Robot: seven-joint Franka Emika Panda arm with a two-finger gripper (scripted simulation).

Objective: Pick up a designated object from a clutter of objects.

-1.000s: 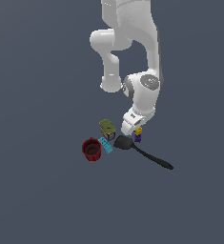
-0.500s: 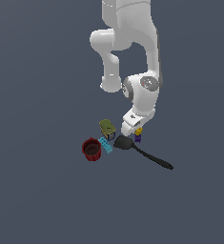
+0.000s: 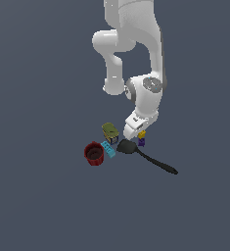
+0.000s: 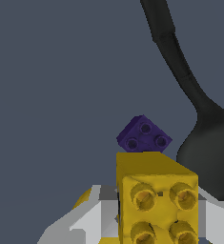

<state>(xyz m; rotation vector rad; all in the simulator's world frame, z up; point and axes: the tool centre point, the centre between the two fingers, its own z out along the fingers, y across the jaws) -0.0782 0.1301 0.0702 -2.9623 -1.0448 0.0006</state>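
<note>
The yellow brick [image 4: 156,198], boxy with studs, sits between my gripper [image 4: 156,226] fingers [image 4: 96,221], which press on both of its sides. In the exterior view the gripper [image 3: 139,133] is low over the clutter with the brick [image 3: 142,133] at its tip. The tiny purple piece [image 4: 143,135] lies just beyond the brick, also in the exterior view [image 3: 141,142]. A yellow rounded shape [image 4: 83,200], probably part of the brick, peeks from behind one finger. I cannot tell whether the brick is off the ground.
The black spatula [image 3: 147,157] lies beside the gripper, its blade [image 4: 209,152] close to the brick. The olive-green can [image 3: 109,131], light-blue brick [image 3: 108,149] and dark red cup [image 3: 93,153] stand toward the exterior view's left.
</note>
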